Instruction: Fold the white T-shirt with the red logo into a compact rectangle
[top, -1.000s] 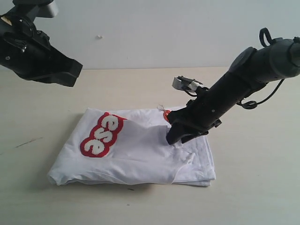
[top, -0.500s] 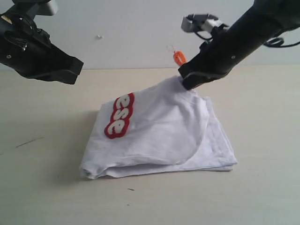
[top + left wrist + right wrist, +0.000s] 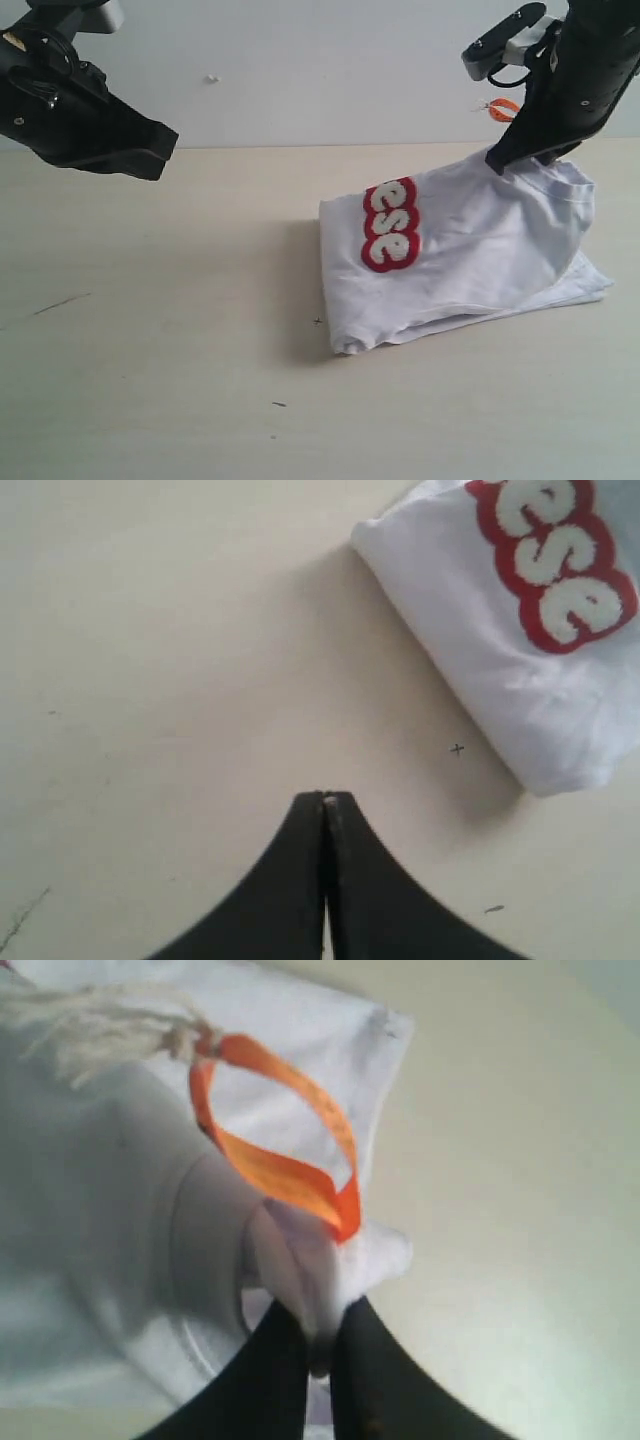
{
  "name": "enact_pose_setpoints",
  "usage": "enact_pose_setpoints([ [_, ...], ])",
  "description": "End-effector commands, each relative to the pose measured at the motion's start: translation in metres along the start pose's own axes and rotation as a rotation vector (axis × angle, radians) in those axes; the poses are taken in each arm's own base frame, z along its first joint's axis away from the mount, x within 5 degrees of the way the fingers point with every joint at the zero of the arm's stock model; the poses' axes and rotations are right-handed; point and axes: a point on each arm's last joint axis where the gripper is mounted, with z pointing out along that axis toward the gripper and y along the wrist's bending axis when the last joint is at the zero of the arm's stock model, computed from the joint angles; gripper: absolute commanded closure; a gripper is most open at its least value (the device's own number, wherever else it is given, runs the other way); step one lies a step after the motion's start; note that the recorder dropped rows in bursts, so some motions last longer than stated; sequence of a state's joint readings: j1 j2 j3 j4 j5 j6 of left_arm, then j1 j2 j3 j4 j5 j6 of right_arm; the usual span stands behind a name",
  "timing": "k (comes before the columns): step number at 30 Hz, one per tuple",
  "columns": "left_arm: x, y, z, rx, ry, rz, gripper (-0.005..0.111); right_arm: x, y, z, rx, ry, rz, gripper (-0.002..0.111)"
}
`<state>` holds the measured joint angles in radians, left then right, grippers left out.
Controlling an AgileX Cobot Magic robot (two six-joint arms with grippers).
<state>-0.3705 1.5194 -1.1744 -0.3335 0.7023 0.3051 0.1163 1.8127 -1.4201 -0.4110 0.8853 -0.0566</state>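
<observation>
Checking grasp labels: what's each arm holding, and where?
Right jaws pinch the T-shirt at the neck edge, beside the orange tag. Left jaws are shut on nothing.

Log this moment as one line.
right jaws: shut on shirt by tag, edge raised | left jaws: shut, empty, off shirt | logo: partly showing | fold: not finished

Matte black, tapered left claw [image 3: 325, 800]

The white T-shirt [image 3: 480, 250] bears a red-outlined white logo [image 3: 390, 225] and orange tag [image 3: 280, 1175].
</observation>
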Motion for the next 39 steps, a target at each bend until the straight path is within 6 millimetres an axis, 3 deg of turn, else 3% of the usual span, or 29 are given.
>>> enact_pose_setpoints([
  [1, -0.001, 0.000, -0.002, 0.001, -0.014, -0.001, 0.107, -0.002, -0.012, 0.013, 0.171, 0.006, 0.026, 0.104],
  [7, -0.001, -0.001, -0.002, 0.006, -0.017, -0.009, 0.107, -0.007, -0.016, 0.025, 0.265, -0.031, 0.058, 0.069],
  [11, -0.001, -0.001, -0.002, 0.010, -0.018, -0.014, 0.107, -0.008, -0.023, 0.024, 0.339, -0.053, 0.154, 0.065],
  [15, -0.001, -0.001, -0.002, 0.013, -0.019, -0.017, 0.107, -0.010, -0.006, 0.027, 0.144, -0.058, 0.182, 0.071],
  [20, -0.001, -0.003, -0.002, 0.027, -0.015, -0.032, 0.107, -0.015, 0.039, 0.034, -0.328, -0.072, 0.111, 0.108],
  [25, 0.000, -0.003, -0.002, 0.031, -0.008, -0.028, 0.107, -0.014, 0.070, 0.049, -0.595, -0.011, 0.126, 0.108],
  [33, 0.000, -0.003, -0.002, 0.034, -0.009, -0.033, 0.107, -0.003, 0.121, 0.086, -0.619, 0.152, 0.048, 0.108],
  [39, 0.000, -0.003, -0.002, 0.037, -0.010, -0.035, 0.107, -0.005, 0.167, 0.090, -0.640, 0.166, -0.003, 0.108],
])
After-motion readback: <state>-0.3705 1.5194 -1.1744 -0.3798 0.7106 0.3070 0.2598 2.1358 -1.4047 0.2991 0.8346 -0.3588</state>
